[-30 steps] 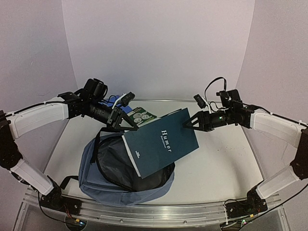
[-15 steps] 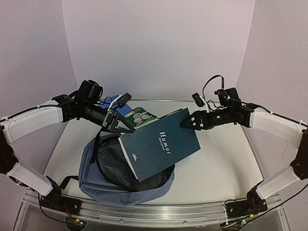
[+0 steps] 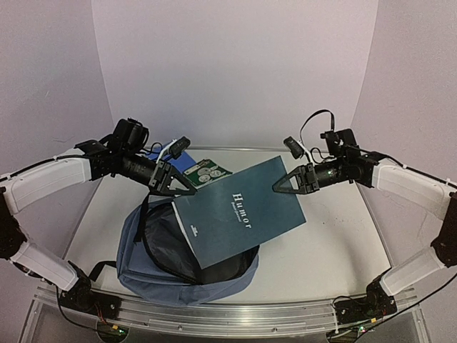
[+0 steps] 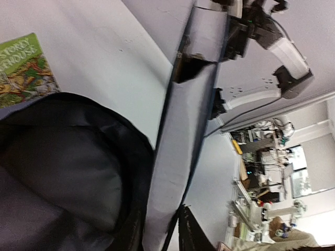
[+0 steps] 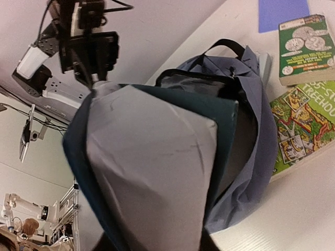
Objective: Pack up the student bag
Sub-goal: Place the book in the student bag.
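One student bag, slate-blue with dark lining showing through its gaping mouth, lies near left on the tabletop. One teal book hangs tilted above it. The right jaws clamp the book's right edge. The left jaws meet its far left corner, grip unclear. Two green books and one blue flat item lie beyond.

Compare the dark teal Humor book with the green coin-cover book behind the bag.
The Humor book is dark teal with a plain cover and white title; the coin-cover book is green with round pictures. The Humor book looks larger. It hangs tilted over the open student bag, pinched between the left gripper and right gripper; the coin-cover book lies flat on the table. Neither is in the bag yet.
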You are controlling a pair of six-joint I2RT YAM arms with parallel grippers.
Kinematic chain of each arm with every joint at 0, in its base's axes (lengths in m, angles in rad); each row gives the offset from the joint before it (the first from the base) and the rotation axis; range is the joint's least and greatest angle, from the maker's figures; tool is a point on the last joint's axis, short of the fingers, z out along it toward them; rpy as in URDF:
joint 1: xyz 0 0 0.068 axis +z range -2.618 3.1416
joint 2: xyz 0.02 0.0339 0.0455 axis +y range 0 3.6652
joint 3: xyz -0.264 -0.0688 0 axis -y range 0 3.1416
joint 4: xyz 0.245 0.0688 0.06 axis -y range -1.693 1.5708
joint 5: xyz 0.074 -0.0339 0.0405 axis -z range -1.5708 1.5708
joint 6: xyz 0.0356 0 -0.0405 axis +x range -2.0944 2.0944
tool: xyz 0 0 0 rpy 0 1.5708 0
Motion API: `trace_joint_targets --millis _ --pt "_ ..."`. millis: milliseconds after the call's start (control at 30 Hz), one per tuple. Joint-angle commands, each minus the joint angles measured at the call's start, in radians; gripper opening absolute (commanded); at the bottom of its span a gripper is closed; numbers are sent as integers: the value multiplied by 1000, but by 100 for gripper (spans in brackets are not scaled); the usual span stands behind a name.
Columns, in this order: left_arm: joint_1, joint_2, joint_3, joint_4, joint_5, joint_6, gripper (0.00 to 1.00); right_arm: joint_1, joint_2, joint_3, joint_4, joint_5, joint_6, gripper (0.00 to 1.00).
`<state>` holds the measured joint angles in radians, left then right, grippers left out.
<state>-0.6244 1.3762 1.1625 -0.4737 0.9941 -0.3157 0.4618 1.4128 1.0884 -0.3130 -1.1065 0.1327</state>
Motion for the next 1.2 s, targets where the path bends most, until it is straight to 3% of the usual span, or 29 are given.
trace_joint_targets --millis 0,100,267,433,633,833,933,1067,1167 --pt "11 -1 25 40 -179 -44 31 26 -50 48 32 104 52 9" --pt "52 -45 -40 65 -280 -111 50 27 -64 32 43 151 102 0" --pt "88 -104 -134 12 -490 -213 75 26 -72 -3 46 262 197 0" --pt "94 -143 -197 -163 -788 -325 86 27 -73 -33 45 329 291 0" --pt "94 -218 -309 -202 -866 -437 94 27 -50 -37 45 366 354 0" --pt "94 -274 -385 -190 -836 -500 96 27 -28 -26 44 376 358 0" --pt "94 -307 -439 -121 -748 -522 94 27 -20 -27 45 379 358 0" --pt "94 -326 -546 113 -553 -557 77 26 -12 -27 45 376 361 0" --pt "94 -325 -569 178 -498 -572 60 26 -19 -26 45 364 369 0"
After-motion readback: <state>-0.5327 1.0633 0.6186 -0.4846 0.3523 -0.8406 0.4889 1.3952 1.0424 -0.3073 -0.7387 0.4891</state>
